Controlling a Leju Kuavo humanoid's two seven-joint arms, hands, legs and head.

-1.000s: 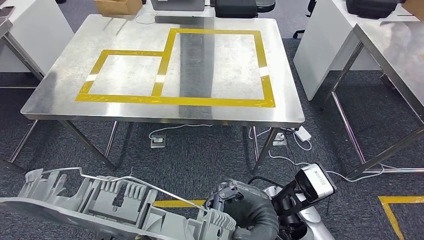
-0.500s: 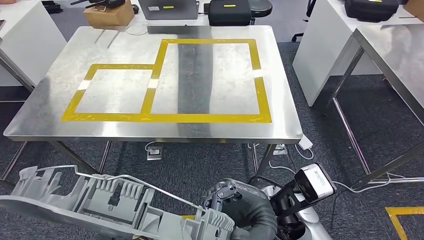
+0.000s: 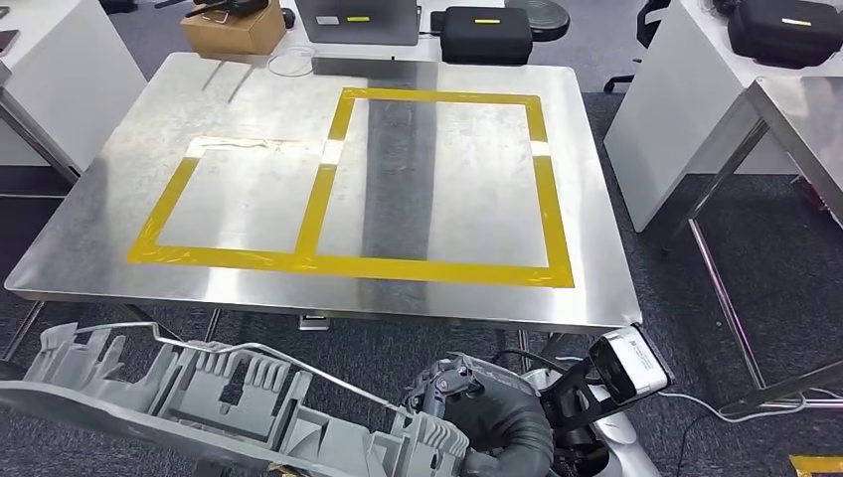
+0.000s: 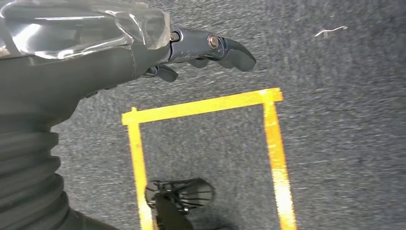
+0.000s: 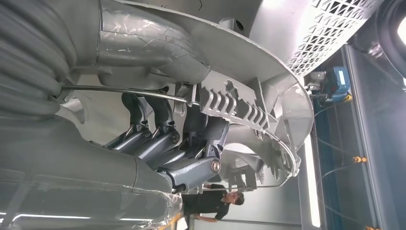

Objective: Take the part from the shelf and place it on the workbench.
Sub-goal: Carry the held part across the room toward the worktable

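Note:
A large grey ribbed plastic part (image 3: 209, 402) stretches across the lower left of the head view, below the workbench's near edge. My right hand (image 3: 445, 391) grips its right end. In the right wrist view my dark fingers (image 5: 158, 139) curl around the part (image 5: 244, 108). The workbench (image 3: 99, 229) is a steel table straight ahead, marked with two yellow tape rectangles (image 3: 343, 266). My left hand (image 4: 201, 48) hangs over grey carpet, fingers apart and holding nothing.
A cardboard box (image 3: 234, 28), a laptop (image 3: 358, 20) and a black case (image 3: 487, 35) sit beyond the workbench's far edge. A white desk (image 3: 686, 109) and another steel table (image 3: 805, 109) stand at the right. Yellow tape (image 4: 206, 108) marks the floor. A person (image 5: 210, 203) stands far off.
The whole picture has shifted: the camera has moved, and the workbench now looks larger and nearer. The part stays in my right hand's grip at the same place in the picture.

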